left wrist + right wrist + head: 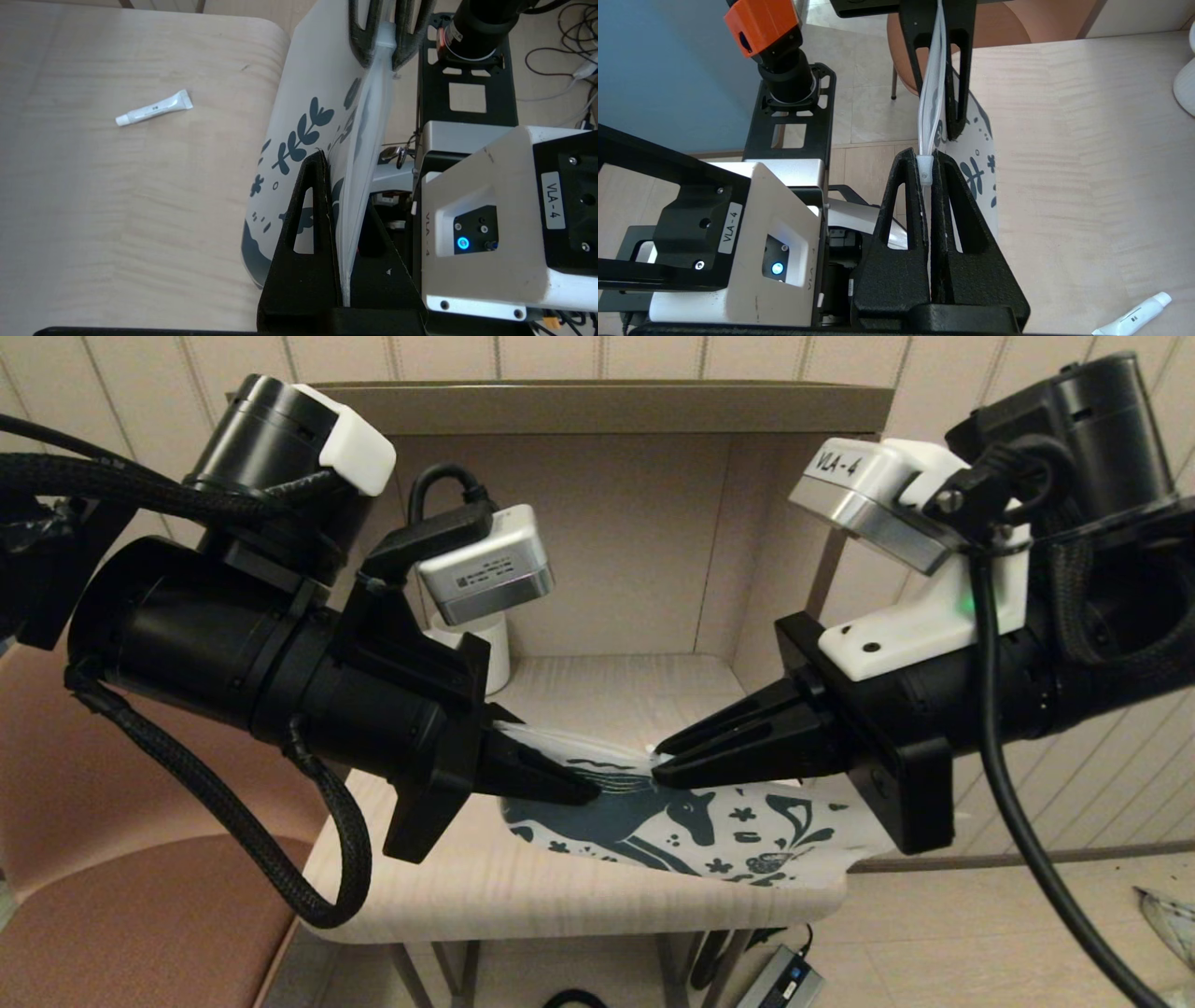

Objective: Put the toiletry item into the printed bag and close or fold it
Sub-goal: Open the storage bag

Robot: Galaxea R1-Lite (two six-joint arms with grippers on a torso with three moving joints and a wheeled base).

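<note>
Left hand [583, 793] and right hand [665, 761], both clamped on the bag [709, 831] zip strip held between them above the bench [560, 896]; tube [154, 108] lies apart outside: spread the mouth gently.

The right hand [926, 161] pinches the white zip slider of the printed bag [976, 154]. The left hand [941, 70] holds its far end. A small white tube [1134, 319] lies on the tabletop [1087, 186].

Black arms — braided cables; white "VLA-4" wrist mounts.
</note>
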